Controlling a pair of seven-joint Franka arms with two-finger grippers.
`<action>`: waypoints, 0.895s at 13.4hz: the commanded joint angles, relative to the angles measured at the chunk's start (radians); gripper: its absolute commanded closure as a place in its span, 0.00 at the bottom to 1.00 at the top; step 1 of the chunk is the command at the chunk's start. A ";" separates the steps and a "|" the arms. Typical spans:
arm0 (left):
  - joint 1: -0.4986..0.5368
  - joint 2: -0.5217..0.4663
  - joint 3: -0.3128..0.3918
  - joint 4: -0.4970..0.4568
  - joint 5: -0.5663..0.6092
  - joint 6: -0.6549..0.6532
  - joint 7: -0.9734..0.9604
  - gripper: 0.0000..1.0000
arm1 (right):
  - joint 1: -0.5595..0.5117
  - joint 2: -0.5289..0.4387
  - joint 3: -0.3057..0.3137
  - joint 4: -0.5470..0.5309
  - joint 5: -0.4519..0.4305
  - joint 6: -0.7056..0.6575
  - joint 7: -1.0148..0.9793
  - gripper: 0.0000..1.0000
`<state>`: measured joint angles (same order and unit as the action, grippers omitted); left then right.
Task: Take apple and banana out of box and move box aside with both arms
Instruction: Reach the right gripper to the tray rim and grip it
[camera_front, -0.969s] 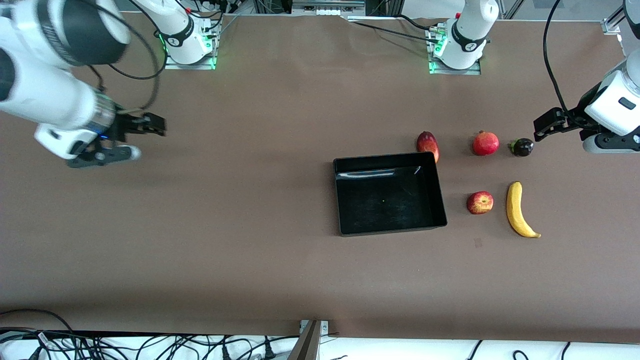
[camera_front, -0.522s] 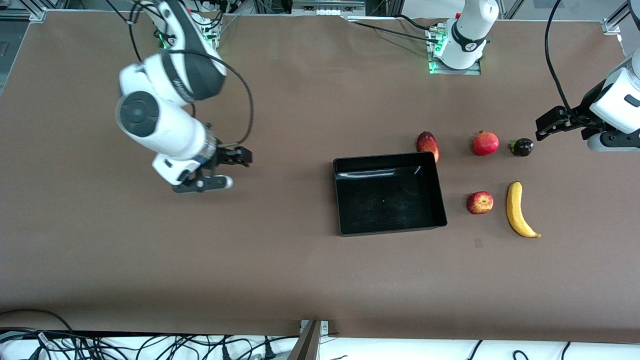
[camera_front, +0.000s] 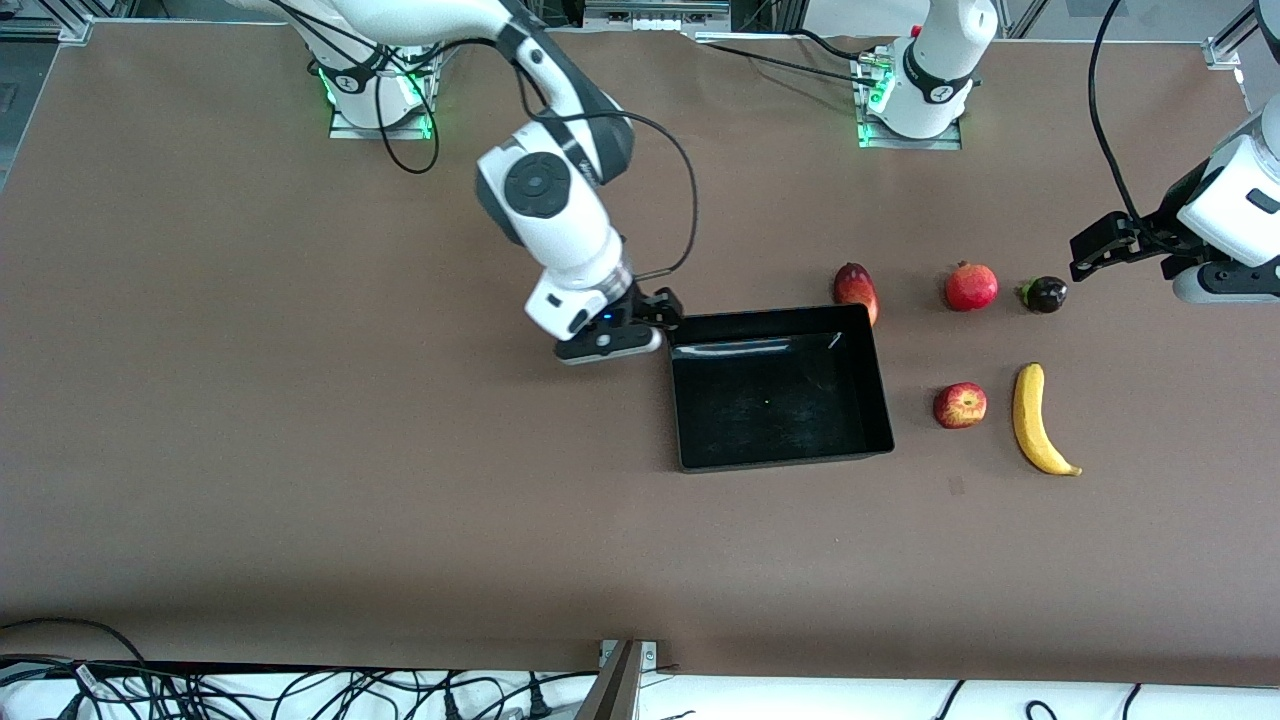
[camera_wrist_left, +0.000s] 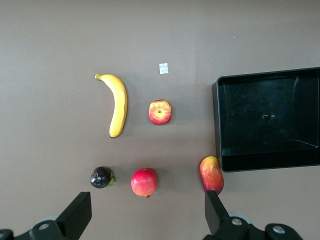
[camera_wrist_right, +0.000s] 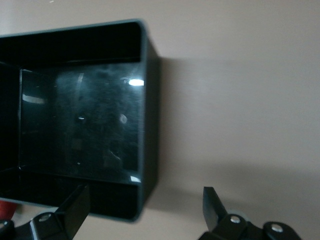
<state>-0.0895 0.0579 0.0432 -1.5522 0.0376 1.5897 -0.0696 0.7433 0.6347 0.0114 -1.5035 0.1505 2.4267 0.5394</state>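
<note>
The black tray (camera_front: 770, 318) lies on the brown table, empty. The apple (camera_front: 960, 405) and the banana (camera_front: 1035, 420) lie beside it toward the left arm's end. My right gripper (camera_front: 660, 322) is open, over the tray's corner that is toward the right arm's end and farther from the front camera. In the right wrist view its fingers straddle that corner of the tray (camera_wrist_right: 80, 120), and the gripper (camera_wrist_right: 144, 205) holds nothing. My left gripper (camera_front: 1095, 250) is open and empty, up beside the row of fruit. The left wrist view (camera_wrist_left: 146, 212) shows the banana (camera_wrist_left: 118, 104), apple (camera_wrist_left: 160, 111) and tray (camera_wrist_left: 270, 120).
A mango (camera_front: 856, 290) touches the tray's farther wall. A pomegranate (camera_front: 971, 286) and a dark round fruit (camera_front: 1044, 294) lie in line with it, farther from the front camera than the apple and banana. The same three show in the left wrist view: mango (camera_wrist_left: 211, 173), pomegranate (camera_wrist_left: 144, 182), dark fruit (camera_wrist_left: 101, 177).
My right arm has swept from the right arm's end of the table across to the tray's corner. The left arm has barely moved. No fruit or tray has moved.
</note>
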 joint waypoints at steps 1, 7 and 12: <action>-0.007 -0.007 0.020 0.006 -0.024 -0.013 0.025 0.00 | 0.033 0.083 -0.021 0.075 -0.081 0.057 0.007 0.00; 0.001 -0.007 0.018 0.006 -0.033 -0.013 0.025 0.00 | 0.059 0.198 -0.022 0.074 -0.126 0.248 0.007 0.40; 0.011 -0.007 0.017 0.006 -0.041 -0.013 0.027 0.00 | 0.059 0.209 -0.022 0.068 -0.124 0.249 0.007 1.00</action>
<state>-0.0821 0.0579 0.0541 -1.5522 0.0314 1.5897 -0.0694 0.7891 0.8290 0.0031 -1.4606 0.0379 2.6750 0.5390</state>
